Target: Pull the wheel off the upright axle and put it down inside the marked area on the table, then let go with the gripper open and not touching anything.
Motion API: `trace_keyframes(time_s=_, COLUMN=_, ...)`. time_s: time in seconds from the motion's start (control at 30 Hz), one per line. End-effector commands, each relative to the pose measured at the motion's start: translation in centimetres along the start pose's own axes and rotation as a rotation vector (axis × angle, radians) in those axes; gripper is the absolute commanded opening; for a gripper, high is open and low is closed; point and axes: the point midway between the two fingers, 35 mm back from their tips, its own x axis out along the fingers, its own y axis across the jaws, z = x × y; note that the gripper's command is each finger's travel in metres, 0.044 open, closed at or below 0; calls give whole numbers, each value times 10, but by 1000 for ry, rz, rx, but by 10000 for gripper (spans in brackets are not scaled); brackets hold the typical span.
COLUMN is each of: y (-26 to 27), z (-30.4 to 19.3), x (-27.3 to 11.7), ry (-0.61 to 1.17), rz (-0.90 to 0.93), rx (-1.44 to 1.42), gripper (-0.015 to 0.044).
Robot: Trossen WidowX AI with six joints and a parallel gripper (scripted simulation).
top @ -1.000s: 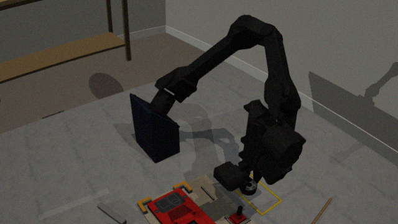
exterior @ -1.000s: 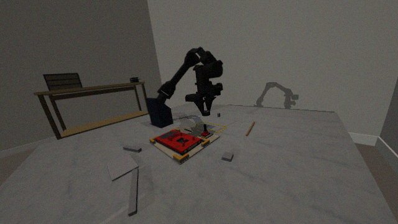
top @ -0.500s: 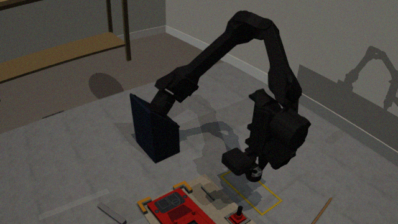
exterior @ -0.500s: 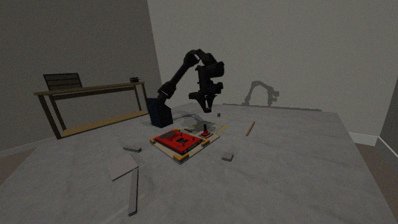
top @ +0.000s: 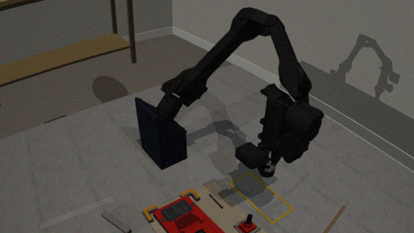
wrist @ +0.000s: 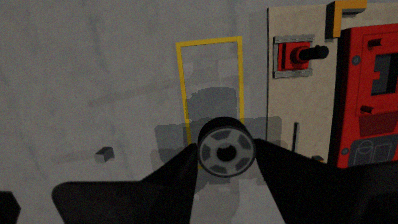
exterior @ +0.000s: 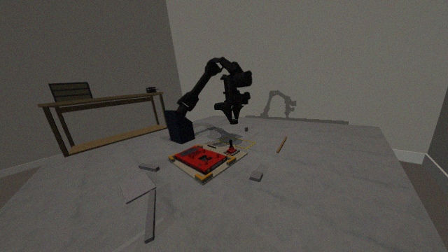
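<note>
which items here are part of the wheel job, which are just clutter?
Job:
- wheel, gripped in the pincer
- bare upright axle on its red base
- yellow marked area

Clutter:
- red board
- wooden stick
- small cube
- grey blocks
- flat sheet
- grey strip

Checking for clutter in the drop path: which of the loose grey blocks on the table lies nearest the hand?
The small grey cube just to my left of the hand, beyond the yellow outline. The other grey blocks lie on the near side of the red board.
</note>
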Motion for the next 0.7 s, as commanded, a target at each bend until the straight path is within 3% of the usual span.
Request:
trace_keyframes(time_s=0.0, y=3, z=-3, x=4, ry=2, rz=4, rx=4, gripper=0)
trace_keyframes(time_s=0.37, y=3, z=-2, x=30, ry=2, rz=4, rx=4, gripper=0)
trace_keyframes(time_s=0.67, y=3, z=-1, x=80, ry=2, rz=4, rx=4, gripper=0)
